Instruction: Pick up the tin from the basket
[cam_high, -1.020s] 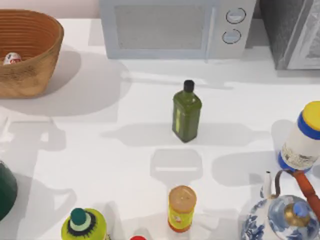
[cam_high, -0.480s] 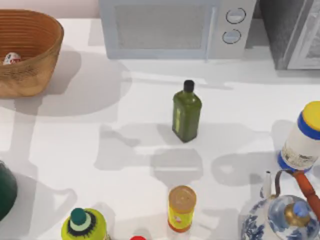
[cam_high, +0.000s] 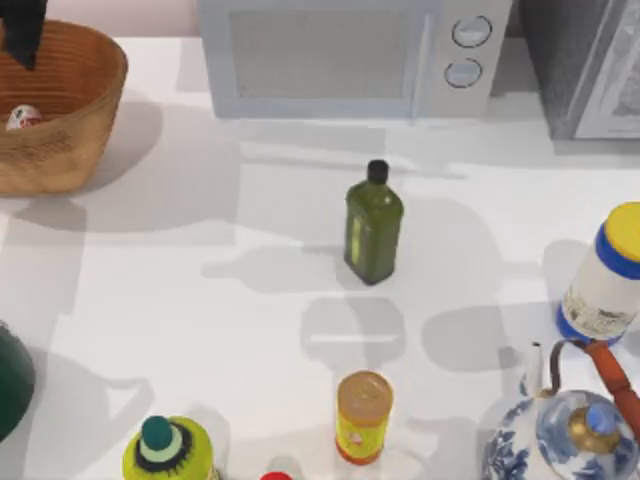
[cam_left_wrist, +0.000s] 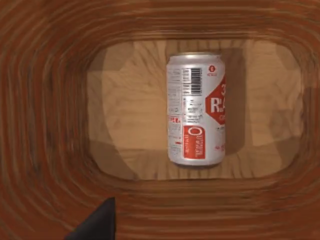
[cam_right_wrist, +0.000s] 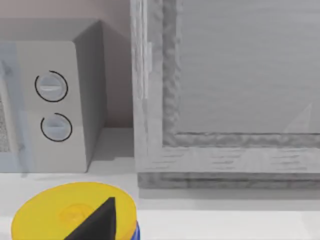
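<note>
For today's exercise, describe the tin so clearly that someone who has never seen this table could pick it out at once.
Find the large woven basket at the table's far left corner. The tin lies on its side on the basket floor, under the left end effector. It is the one white can with a red label; the other containers stand outside the basket.

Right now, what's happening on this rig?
The left gripper is above the basket at the table's far left corner, looking down at the tin, which lies on its side on the basket floor, not yet grasped. The right arm is parked near the yellow-lidded jar.
</note>
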